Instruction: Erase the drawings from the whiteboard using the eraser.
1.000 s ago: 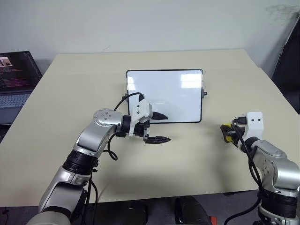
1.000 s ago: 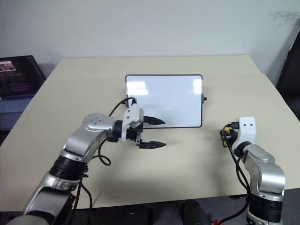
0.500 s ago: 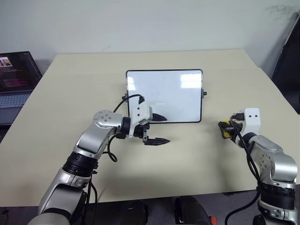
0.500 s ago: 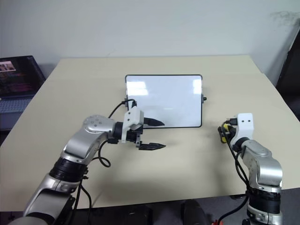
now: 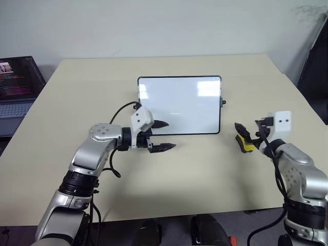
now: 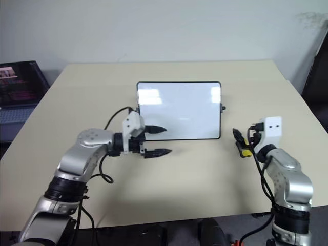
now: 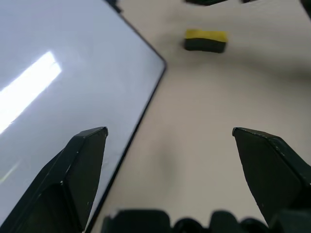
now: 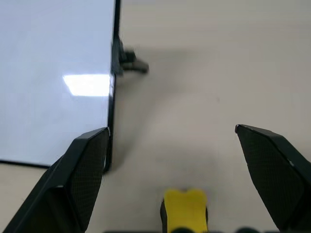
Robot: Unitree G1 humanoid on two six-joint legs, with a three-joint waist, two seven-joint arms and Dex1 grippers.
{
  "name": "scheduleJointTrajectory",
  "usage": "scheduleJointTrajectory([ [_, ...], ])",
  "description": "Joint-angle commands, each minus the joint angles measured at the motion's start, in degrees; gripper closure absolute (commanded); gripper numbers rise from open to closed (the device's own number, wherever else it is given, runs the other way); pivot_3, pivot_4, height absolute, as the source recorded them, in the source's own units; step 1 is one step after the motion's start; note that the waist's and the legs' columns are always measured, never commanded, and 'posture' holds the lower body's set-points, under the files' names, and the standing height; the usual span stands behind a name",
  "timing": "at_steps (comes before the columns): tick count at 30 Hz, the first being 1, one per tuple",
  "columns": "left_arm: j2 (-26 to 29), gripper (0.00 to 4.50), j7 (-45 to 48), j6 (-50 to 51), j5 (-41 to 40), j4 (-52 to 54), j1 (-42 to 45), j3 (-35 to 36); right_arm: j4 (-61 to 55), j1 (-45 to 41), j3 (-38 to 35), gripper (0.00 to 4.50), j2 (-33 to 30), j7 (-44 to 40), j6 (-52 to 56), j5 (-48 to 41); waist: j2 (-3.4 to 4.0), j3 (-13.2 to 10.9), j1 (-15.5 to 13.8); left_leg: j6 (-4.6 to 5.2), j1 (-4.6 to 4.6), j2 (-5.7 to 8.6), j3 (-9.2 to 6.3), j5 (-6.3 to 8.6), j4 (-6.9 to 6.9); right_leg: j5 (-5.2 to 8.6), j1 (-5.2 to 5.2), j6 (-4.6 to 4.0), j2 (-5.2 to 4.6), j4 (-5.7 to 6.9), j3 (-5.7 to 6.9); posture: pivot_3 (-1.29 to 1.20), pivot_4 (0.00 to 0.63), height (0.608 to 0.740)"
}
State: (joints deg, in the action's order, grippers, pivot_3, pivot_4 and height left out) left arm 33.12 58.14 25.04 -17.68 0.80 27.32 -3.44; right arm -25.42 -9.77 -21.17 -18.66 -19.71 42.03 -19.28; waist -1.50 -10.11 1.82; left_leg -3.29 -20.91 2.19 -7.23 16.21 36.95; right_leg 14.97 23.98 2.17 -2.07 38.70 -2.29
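So the big beige rectangular table (image 5: 205, 169) takes up most of the scene, and lying flat near its middle is the small white glossy whiteboard with a thin black frame and rounded corners (image 5: 189, 100), with a little black knob sticking out of its right edge. The board surface looks blank white with just some glare patches; I can't make out any drawings on it. Off at the far left there's a dark open laptop with a lit screen (image 5: 18, 82), sitting beyond the table edge. The left tool (image 5: 163, 136) hovers over the near left corner of the board, pointing toward the right, fingers spread wide apart with nothing between them; one fingertip sits over the board's bottom edge and the other over bare table. Over on the right, the right tool (image 5: 241, 134) has its fingers spread wide apart too. The small yellow block eraser with a dark felt base (image 5: 248, 146) lies on the table just right of the board's near right corner, between that tool's open fingers and close to its base in the right wrist view, not clamped.
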Motion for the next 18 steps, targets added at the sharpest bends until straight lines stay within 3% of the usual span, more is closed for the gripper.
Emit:
scheduleJointTrajectory([
  [1,-1.53,0.0,-5.82,2.32,-1.68,5.62,-3.12,3.37,-5.23,5.91,-3.16,0.02,1.4,1.03,-6.2,-0.68,0.0,0.0,-0.04,0.0,-0.02,0.02,-0.04,0.0,0.0,0.0,0.0,0.01,-0.05,-0.02,-0.01,0.0,0.15,0.74],
  [8,-9.8,0.0,-21.23,1.53,-0.43,11.83,-12.14,8.15,-4.51,20.42,2.83,0.02,8.77,2.23,-25.49,5.08,0.03,0.02,-0.06,0.0,0.18,0.02,-0.19,0.0,0.04,0.01,-0.21,0.03,-0.1,0.02,-0.02,0.0,0.15,0.74],
  [14,-13.99,0.0,-29.53,-0.05,1.32,13.9,-16.58,9.1,-5.82,30.62,4.36,0.02,12.34,-0.15,-31.51,1.19,0.04,0.03,-0.12,0.0,0.53,0.02,-0.19,0.0,0.04,0.12,-0.64,0.21,-0.08,-0.11,-0.02,0.0,0.15,0.74],
  [18,-14.92,0.0,-32.93,-0.97,1.84,14.15,-17.43,9.99,-4.12,32.18,3.39,0.02,11.69,-0.52,-32.97,0.28,0.05,0.03,-0.09,0.0,0.59,0.02,-0.24,0.0,0.04,0.18,-0.72,0.26,-0.08,-0.14,-0.03,0.0,0.15,0.74],
])
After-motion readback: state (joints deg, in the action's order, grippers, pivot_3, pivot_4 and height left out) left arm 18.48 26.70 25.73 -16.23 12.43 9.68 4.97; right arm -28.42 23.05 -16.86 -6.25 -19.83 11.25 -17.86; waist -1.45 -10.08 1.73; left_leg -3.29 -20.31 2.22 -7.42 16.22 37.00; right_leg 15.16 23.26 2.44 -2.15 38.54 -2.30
